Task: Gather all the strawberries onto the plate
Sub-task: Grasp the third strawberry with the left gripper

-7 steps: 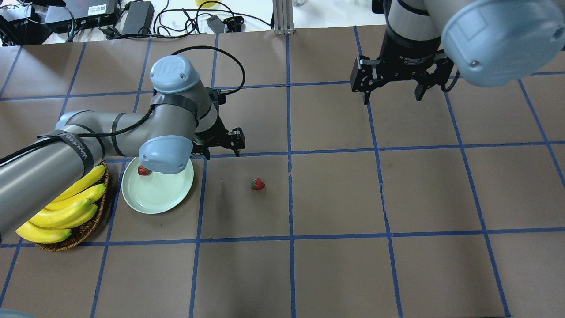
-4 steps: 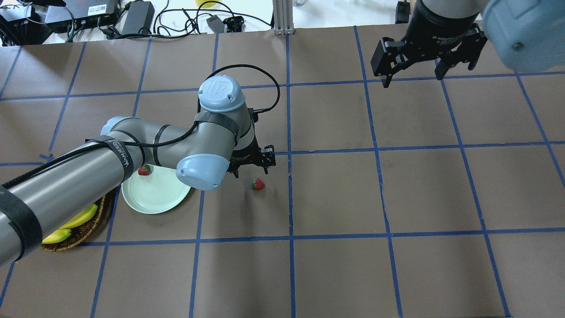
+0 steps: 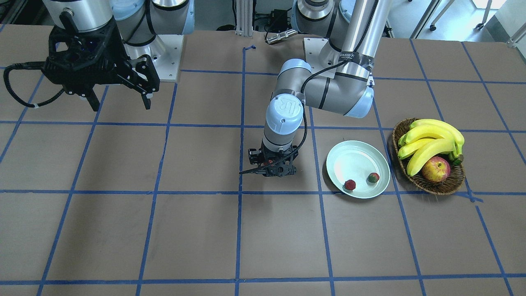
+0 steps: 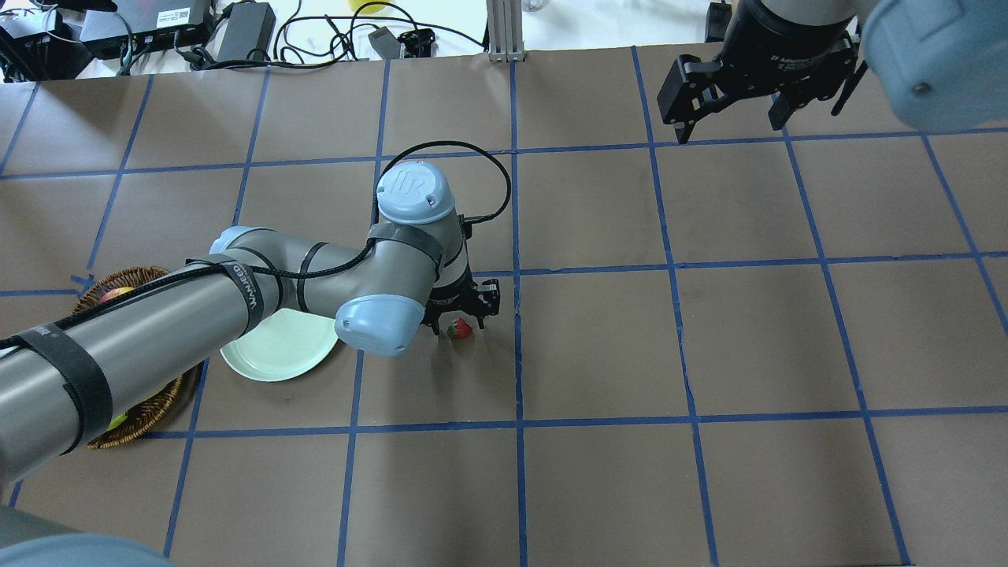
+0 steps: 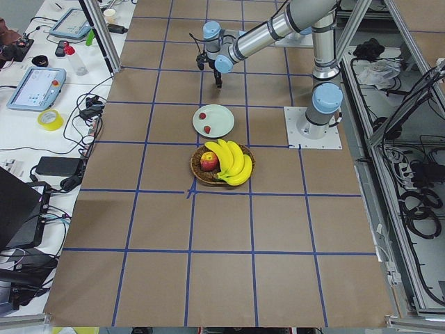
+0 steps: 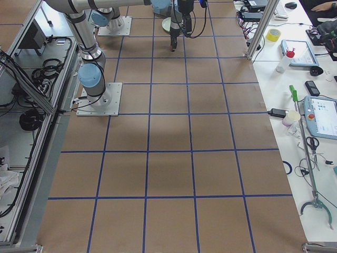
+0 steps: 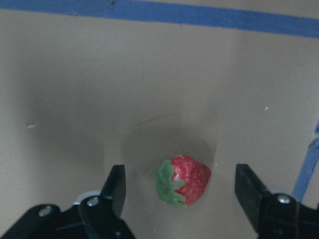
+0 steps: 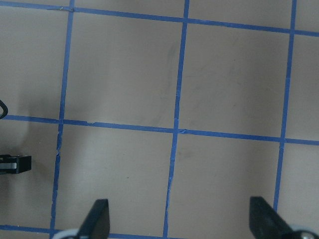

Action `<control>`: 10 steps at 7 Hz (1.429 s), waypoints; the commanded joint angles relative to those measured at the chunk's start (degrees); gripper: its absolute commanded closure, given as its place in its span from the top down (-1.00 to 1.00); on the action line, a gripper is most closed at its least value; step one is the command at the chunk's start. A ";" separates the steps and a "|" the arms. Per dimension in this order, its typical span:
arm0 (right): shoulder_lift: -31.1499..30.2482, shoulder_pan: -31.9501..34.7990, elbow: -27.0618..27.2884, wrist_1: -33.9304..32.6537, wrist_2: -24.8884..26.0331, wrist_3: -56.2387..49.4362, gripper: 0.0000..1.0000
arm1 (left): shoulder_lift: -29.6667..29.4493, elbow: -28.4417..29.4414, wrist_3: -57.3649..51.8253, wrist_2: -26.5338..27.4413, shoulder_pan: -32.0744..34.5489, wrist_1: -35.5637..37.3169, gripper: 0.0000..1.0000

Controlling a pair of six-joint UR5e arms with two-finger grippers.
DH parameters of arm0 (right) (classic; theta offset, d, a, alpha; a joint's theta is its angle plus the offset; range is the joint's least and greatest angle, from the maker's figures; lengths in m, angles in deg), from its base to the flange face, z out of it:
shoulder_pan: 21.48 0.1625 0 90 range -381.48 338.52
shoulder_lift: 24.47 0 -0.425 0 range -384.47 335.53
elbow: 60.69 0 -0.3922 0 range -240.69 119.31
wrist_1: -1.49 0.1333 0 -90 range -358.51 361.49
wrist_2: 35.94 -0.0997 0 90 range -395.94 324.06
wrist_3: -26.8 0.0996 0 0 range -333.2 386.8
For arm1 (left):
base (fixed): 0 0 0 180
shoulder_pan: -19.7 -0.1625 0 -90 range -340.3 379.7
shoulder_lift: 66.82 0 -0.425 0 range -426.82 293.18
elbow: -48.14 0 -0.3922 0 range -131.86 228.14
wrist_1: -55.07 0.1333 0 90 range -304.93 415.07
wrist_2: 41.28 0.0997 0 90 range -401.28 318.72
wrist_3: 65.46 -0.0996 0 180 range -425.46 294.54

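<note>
Two strawberries (image 3: 349,184) (image 3: 373,177) lie in the pale mint-green plate (image 3: 353,158), which also shows in the overhead view (image 4: 276,350), half under my left arm. A third strawberry (image 4: 460,329) lies on the brown table to the right of the plate. My left gripper (image 4: 458,323) is low over it and open. In the left wrist view the berry (image 7: 183,180) lies between the two fingers (image 7: 115,185), untouched. My right gripper (image 4: 731,127) is open and empty, high over the far right of the table.
A wicker basket (image 3: 431,187) with bananas (image 3: 429,139) and a red-yellow apple (image 3: 435,168) stands beside the plate, away from the third berry. Cables and power supplies (image 4: 244,31) lie beyond the table's far edge. Blue tape lines grid the table.
My left arm has swung right from the plate to the lone strawberry and come down around it. My right gripper has moved toward the far right edge.
</note>
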 commanded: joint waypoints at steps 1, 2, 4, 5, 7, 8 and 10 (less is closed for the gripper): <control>-0.10 -0.03 -0.09 -0.44 -0.23 -0.08 1.00 | -0.18 0.00 0.27 -0.10 0.01 0.41 -0.32; -0.44 0.14 0.00 -0.44 -0.23 -0.17 1.00 | -0.10 -0.09 0.62 -0.19 0.01 0.32 -0.34; -0.80 0.06 -0.09 -0.36 -0.23 -0.26 1.00 | 0.43 -0.09 0.54 -1.67 0.10 0.41 -0.77; -0.89 0.06 0.00 -0.44 -0.14 -0.17 1.00 | 1.56 0.26 -0.42 -2.29 0.01 0.67 -0.83; -0.89 0.50 0.17 -0.44 -0.92 0.01 1.00 | 2.53 0.70 -5.84 -1.42 -1.91 0.50 -0.91; -0.89 0.50 0.17 -0.44 -1.10 0.01 1.00 | 3.76 1.40 -10.05 -1.24 -7.05 -0.37 -0.92; -0.89 0.41 0.17 -0.36 -1.11 -0.08 1.00 | 6.40 1.49 -24.70 -0.72 -18.04 -2.13 -0.92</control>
